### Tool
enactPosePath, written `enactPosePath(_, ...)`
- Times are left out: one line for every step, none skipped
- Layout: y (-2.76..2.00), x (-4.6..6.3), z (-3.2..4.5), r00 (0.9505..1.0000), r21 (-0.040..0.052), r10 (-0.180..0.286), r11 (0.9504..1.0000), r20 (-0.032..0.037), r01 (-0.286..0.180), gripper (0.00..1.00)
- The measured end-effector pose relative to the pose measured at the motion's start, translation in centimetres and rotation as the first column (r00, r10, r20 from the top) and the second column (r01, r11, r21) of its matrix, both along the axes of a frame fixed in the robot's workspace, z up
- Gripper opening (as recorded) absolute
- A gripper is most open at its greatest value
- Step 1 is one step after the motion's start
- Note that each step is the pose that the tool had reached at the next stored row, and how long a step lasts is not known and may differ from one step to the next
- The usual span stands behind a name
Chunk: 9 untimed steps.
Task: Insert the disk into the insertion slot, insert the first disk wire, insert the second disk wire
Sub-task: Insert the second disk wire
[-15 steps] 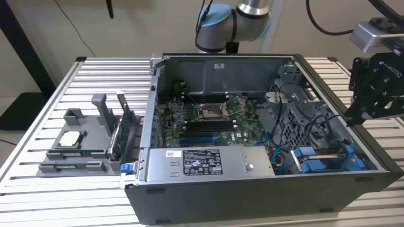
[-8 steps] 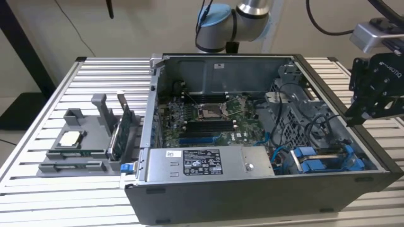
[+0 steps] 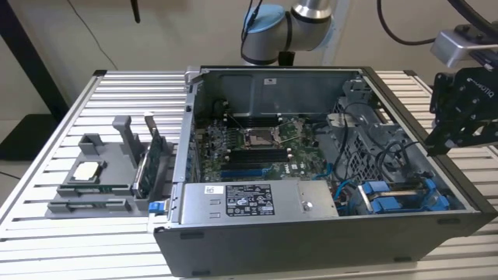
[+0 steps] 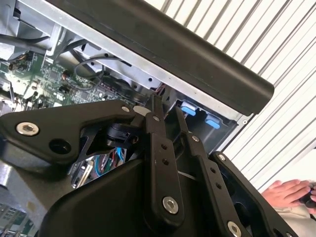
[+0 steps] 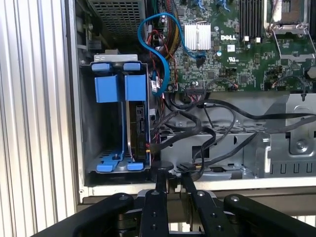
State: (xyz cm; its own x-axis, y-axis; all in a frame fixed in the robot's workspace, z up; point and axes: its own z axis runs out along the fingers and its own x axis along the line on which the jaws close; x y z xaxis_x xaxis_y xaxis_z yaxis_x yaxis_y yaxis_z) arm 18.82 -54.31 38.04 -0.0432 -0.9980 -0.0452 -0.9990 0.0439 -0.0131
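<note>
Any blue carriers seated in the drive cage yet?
Yes, two blue carriers sit side by side in the drive cage in the first wrist view.

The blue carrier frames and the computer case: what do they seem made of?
The blue carrier frames look like moulded plastic: uniform bright colour, soft sheen, rounded tabs. The computer case seems sheet metal, probably painted: thin folded dark grey walls, matte.
</note>
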Motion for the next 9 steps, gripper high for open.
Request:
enactPosePath(0.0,0.0,-0.05,1.0,0.0,0.0,1.0,0.0,0.0,0.27)
enactPosePath(0.0,0.0,-0.07,1.0,0.0001,0.0,1.0,0.0,0.0,0.27)
enactPosePath(0.0,0.0,-0.08,1.0,0.0,0.0,1.0,0.0,0.0,0.27)
enactPosePath(0.0,0.0,-0.12,1.0,0.0002,0.0,1.0,0.0,0.0,0.27)
enactPosePath(0.0,0.0,-0.15,1.0,0.0003,0.0,1.0,-0.0001,0.0,0.27)
enactPosePath(0.0,0.0,-0.18,1.0,0.0001,0.0,1.0,0.0,0.0,0.27)
enactPosePath(0.0,0.0,-0.21,1.0,0.0,0.0,1.0,0.0,0.0,0.27)
enactPosePath(0.0,0.0,-0.24,1.0,0.0,0.0,1.0,-0.0001,0.0,0.27)
enactPosePath(0.0,0.0,-0.25,1.0,0.0,0.0,1.0,0.0,0.0,0.27)
